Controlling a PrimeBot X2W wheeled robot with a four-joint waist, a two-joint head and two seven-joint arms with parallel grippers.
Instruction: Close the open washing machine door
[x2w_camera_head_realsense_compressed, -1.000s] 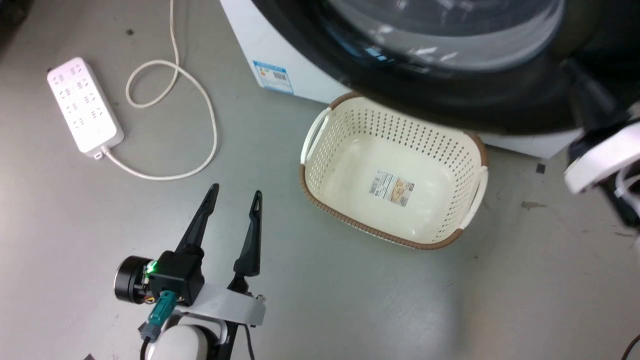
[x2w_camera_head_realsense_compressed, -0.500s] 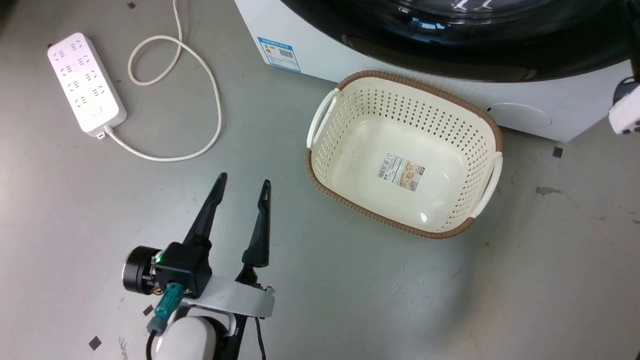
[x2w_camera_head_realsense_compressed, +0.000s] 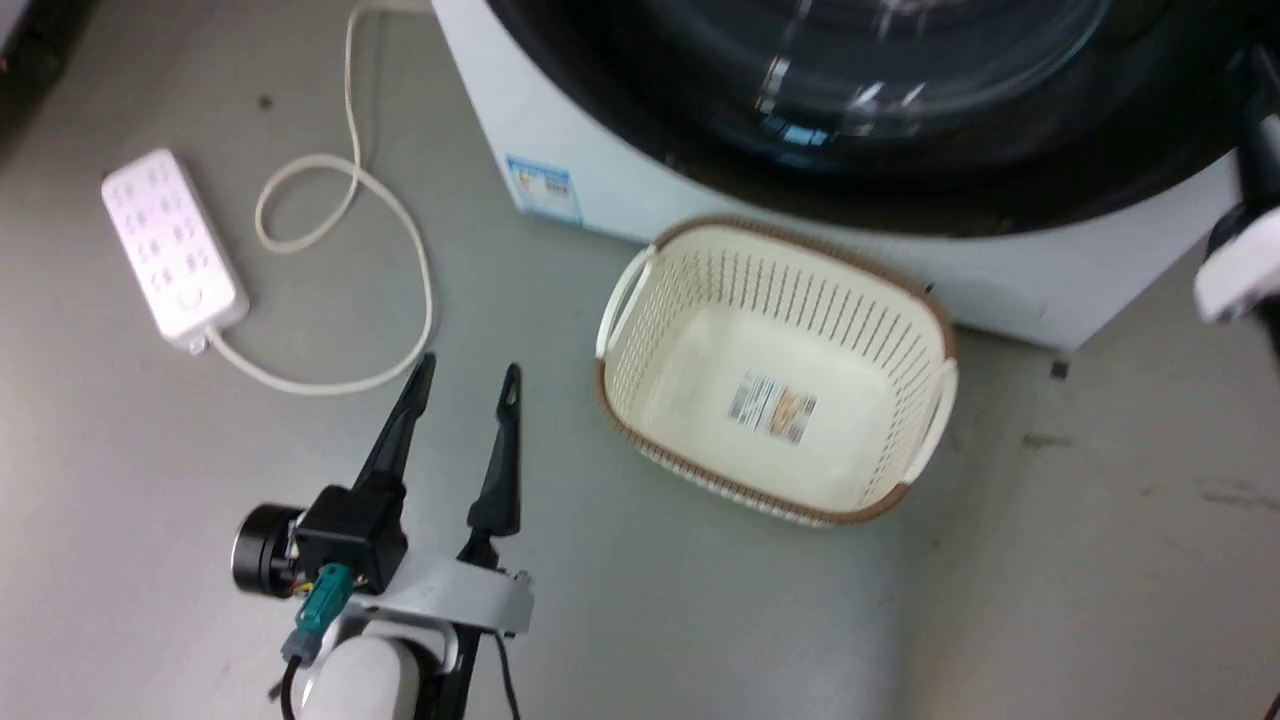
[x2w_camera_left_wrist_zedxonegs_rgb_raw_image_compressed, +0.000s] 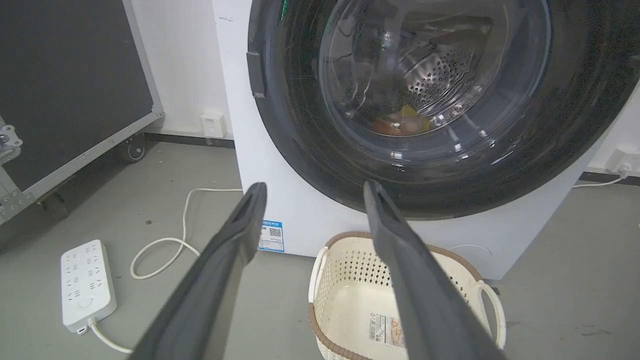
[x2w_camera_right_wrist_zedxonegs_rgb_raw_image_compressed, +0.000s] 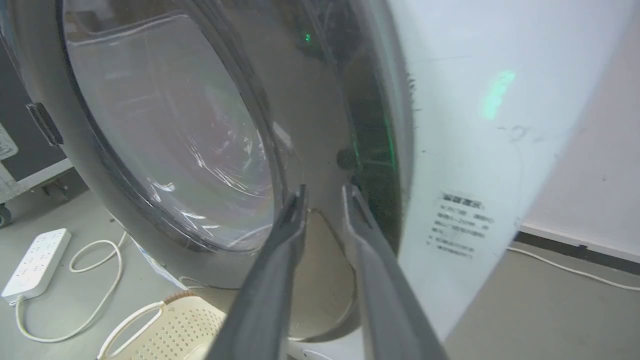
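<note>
Head view: left gripper (x2w_camera_head_realsense_compressed: 468, 368) at lower left over the grey floor (x2w_camera_head_realsense_compressed: 700, 610), fingers spread wide and empty; power strip (x2w_camera_head_realsense_compressed: 172, 245) to its left, cream basket (x2w_camera_head_realsense_compressed: 655, 330) just before the white machine (x2w_camera_head_realsense_compressed: 600, 190), and the washing machine door (x2w_camera_head_realsense_compressed: 900, 205) lying across that machine's front. Left wrist view: left gripper (x2w_camera_left_wrist_zedxonegs_rgb_raw_image_compressed: 315, 186) wide, pointing at the washing machine door (x2w_camera_left_wrist_zedxonegs_rgb_raw_image_compressed: 300, 140), black rim close against the machine, basket (x2w_camera_left_wrist_zedxonegs_rgb_raw_image_compressed: 320, 260) below. Right wrist view: right gripper (x2w_camera_right_wrist_zedxonegs_rgb_raw_image_compressed: 325, 191) narrowly parted, holding nothing, fingertips near the door's (x2w_camera_right_wrist_zedxonegs_rgb_raw_image_compressed: 165, 125) lower edge; contact cannot be told.
</note>
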